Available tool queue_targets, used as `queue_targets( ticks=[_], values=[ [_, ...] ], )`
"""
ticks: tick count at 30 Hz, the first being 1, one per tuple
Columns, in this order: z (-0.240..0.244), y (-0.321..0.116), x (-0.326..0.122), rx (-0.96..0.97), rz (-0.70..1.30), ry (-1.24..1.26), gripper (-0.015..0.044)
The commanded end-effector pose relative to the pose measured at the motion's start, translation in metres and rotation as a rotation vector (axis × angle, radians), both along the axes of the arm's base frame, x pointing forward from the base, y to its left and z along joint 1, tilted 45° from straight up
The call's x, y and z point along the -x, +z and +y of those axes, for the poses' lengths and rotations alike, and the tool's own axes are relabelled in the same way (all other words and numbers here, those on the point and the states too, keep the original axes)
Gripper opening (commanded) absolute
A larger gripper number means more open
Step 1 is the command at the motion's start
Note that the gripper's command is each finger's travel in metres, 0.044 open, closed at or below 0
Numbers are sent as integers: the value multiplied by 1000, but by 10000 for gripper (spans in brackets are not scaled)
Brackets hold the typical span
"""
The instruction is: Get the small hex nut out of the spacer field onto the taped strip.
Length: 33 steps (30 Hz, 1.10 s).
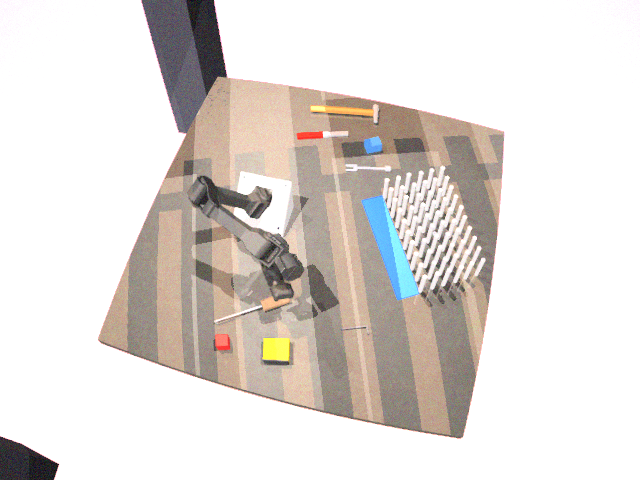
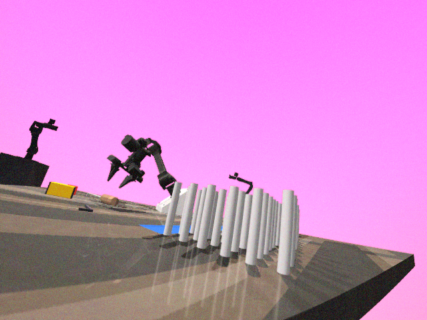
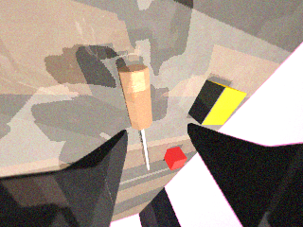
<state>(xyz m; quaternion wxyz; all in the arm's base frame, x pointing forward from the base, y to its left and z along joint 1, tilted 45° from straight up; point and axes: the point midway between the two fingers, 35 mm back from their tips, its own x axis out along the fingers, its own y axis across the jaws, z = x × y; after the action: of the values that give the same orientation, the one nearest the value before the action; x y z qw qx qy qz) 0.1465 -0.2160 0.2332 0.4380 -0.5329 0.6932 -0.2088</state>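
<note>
My gripper (image 2: 114, 184) (image 3: 157, 130) is open and empty, in the air above the wooden-handled tool (image 1: 269, 303) (image 2: 109, 199) (image 3: 137, 99). That tool lies on the table with its thin metal shaft pointing away between the fingertips in the wrist view. A small thin hooked tool (image 1: 354, 328) (image 2: 85, 209) lies nearer the spacers. A two-pronged fork (image 1: 369, 167) lies near the field's upper end in the top view. The white spacers (image 2: 229, 220) stand upright in rows. The blue taped strip (image 1: 385, 248) (image 2: 151, 228) lies along their front. The hex nut cannot be made out.
A yellow block (image 1: 276, 349) (image 2: 61, 190) (image 3: 224, 105) and a red cube (image 1: 222, 342) (image 3: 175, 158) are near the wooden-handled tool. A hammer (image 1: 346, 110), a red-handled tool (image 1: 310, 135) and a blue cube (image 1: 372, 145) lie along the upper side in the top view.
</note>
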Motion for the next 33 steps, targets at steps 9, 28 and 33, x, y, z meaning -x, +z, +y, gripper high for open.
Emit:
queue_targets(
  ticks=[9, 28, 33],
  values=[
    [-1, -1, 0, 1, -1, -1, 280],
    [-22, -22, -6, 15, 9, -21, 280],
    [-28, -28, -6, 19, 13, -26, 280]
  ],
)
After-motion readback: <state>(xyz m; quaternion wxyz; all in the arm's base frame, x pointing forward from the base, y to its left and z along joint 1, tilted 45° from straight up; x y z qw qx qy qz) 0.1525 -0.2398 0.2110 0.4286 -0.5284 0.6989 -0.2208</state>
